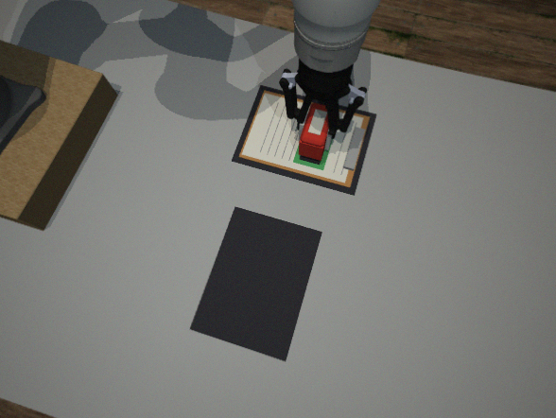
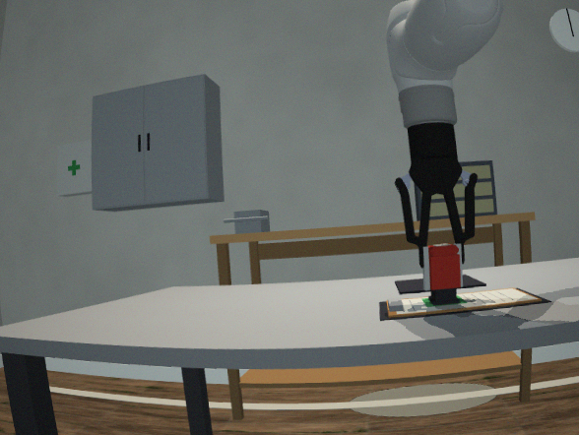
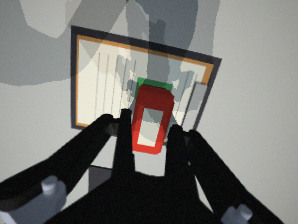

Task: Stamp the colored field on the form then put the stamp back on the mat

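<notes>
The stamp [image 1: 313,134] is judged rigid and light, its red body offering flat side faces for hold — there the gripper [image 1: 316,127] is clamped on it, dark base set on the green field [image 1: 309,162] of the form [image 1: 279,137]. From above, the mat [image 1: 257,281] is seen bare; the exterior view alone shows base contact and an upright stance.

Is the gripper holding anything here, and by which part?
Yes. The gripper is shut on the red stamp, its jaws clamping the upper sides of the red body.
</notes>
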You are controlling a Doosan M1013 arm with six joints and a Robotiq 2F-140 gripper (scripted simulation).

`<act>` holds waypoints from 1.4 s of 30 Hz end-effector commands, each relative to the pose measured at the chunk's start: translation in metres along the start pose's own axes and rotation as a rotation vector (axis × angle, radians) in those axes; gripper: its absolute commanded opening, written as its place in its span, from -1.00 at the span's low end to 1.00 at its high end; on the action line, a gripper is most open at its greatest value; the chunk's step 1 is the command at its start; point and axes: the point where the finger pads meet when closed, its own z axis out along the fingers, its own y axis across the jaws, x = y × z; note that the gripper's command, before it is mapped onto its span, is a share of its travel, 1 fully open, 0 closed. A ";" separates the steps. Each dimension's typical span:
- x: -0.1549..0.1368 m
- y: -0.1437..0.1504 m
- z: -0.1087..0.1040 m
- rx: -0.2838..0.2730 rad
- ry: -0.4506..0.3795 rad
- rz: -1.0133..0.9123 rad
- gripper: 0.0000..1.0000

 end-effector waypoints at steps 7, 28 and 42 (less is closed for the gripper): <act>0.000 0.000 0.010 0.000 0.000 0.000 -0.68; 0.000 0.000 -0.008 0.000 0.000 0.000 -0.68; 0.000 0.000 -0.015 0.000 0.000 0.000 -0.68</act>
